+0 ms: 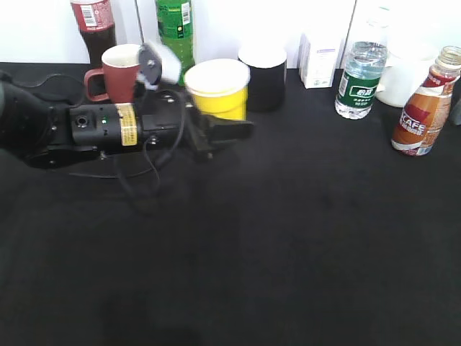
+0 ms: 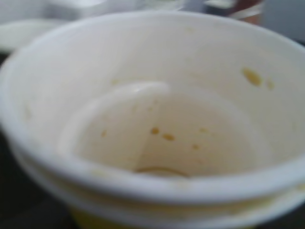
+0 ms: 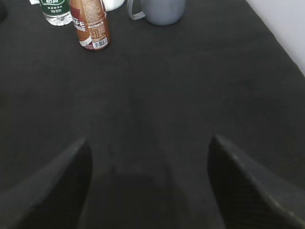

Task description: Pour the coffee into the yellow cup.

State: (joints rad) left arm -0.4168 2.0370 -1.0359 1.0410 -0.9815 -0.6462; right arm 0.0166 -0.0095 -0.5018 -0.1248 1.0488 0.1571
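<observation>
The yellow cup (image 1: 220, 97) with a white rim is held up off the table, left of centre. My left gripper (image 1: 229, 131) reaches in from the left and its dark fingers sit round the cup's base, shut on it. In the left wrist view the cup's white inside (image 2: 157, 129), spotted with brown drops, fills the frame and hides the jaws. The coffee bottle (image 1: 423, 104) with the orange "CAFE" label stands at the far right, and it also shows in the right wrist view (image 3: 90, 24). My right gripper (image 3: 148, 157) is open and empty over the bare cloth, well short of the bottle.
A brownish-red mug (image 1: 119, 72), a cola bottle (image 1: 94, 25), a green soda bottle (image 1: 175, 29) and a black mug (image 1: 263, 79) line the back. A water bottle (image 1: 358, 79), a white box (image 1: 320, 61) and a grey mug (image 3: 159, 9) stand near the coffee. The table (image 1: 274, 238) is covered in black cloth.
</observation>
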